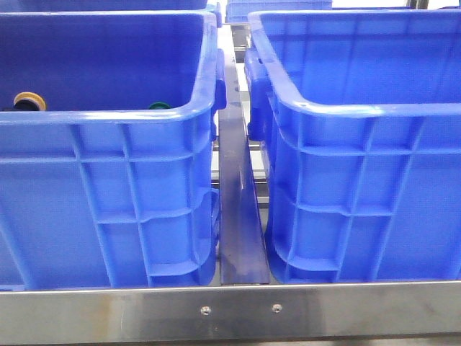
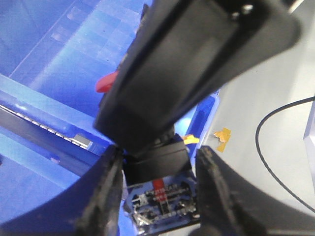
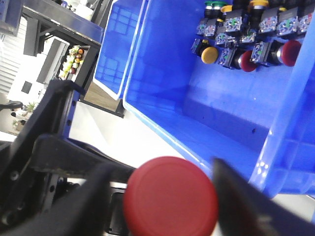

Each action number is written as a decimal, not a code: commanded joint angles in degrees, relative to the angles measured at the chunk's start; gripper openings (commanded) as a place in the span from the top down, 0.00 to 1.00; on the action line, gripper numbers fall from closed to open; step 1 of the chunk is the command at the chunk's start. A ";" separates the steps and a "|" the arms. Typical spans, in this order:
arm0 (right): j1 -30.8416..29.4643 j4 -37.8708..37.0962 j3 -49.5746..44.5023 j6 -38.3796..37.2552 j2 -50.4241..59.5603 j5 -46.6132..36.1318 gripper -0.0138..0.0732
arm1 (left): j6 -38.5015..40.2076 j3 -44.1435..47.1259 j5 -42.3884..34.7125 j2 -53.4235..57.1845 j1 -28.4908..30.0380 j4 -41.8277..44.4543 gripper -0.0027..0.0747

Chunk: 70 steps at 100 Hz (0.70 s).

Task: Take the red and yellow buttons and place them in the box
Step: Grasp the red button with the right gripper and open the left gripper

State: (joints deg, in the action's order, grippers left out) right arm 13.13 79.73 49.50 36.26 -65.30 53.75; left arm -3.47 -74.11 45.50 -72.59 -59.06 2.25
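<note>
A red button [image 3: 170,196] with a round red cap fills the gap between the fingers of my right gripper [image 3: 162,199], which is shut on it. In the left wrist view its black body and contact block [image 2: 161,194] sit between the fingers of my left gripper [image 2: 158,191], also shut on it. A sliver of the red cap [image 2: 105,83] shows behind the right gripper's black finger [image 2: 197,64]. A yellow button [image 3: 209,54] lies in a blue box [image 3: 197,113] with other red buttons [image 3: 246,61]. Neither gripper shows in the front view, where a yellow cap [image 1: 29,101] peeks over the left box's rim [image 1: 108,115].
Two tall blue boxes stand side by side, the right one [image 1: 367,180] across a narrow gap with a metal rail [image 1: 238,216]. A green-capped button [image 1: 160,105] lies in the left box. Yellow tape [image 2: 221,138] and a black cable [image 2: 275,162] lie on the grey table.
</note>
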 commanded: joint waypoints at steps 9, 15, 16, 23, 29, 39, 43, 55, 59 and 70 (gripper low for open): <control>0.03 4.33 1.85 1.25 0.75 1.08 0.57 | 0.15 -1.44 -3.95 1.69 -0.41 -0.56 0.96; 0.03 4.27 1.85 1.25 0.75 1.12 0.57 | 0.15 -1.44 -3.95 1.69 -0.41 -0.56 0.86; 0.03 4.27 1.85 1.25 0.75 1.12 0.57 | 0.15 -1.44 -3.95 1.69 -0.41 -0.56 0.83; 0.03 4.27 1.85 1.64 0.75 1.12 0.57 | 0.26 -1.44 -3.83 1.69 -0.41 -0.56 0.64; 0.03 4.11 1.85 1.95 0.75 1.05 0.57 | 0.34 -1.44 -3.83 1.69 -0.41 -0.56 0.48; 0.03 3.93 1.85 2.13 0.75 0.30 0.57 | 0.34 -1.44 -3.72 1.81 -0.41 -0.56 0.31; 0.03 3.81 1.85 2.44 0.75 -0.47 0.57 | 0.46 -1.44 -3.44 1.81 -0.41 -0.56 0.29; -0.02 3.79 1.85 3.70 0.87 -3.44 0.57 | 3.06 -1.44 -1.73 1.81 0.45 1.10 0.29; -0.02 3.79 1.85 4.51 0.87 -4.71 0.57 | 4.70 -1.44 -1.05 1.81 1.13 2.43 0.29; -0.02 3.69 1.85 5.53 0.99 -8.31 0.57 | 7.24 -1.44 -0.43 2.71 4.84 4.17 0.29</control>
State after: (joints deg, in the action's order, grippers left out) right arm 13.23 79.62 49.50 39.81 -65.49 48.10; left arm 1.25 -74.11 47.61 -72.31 -56.82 4.94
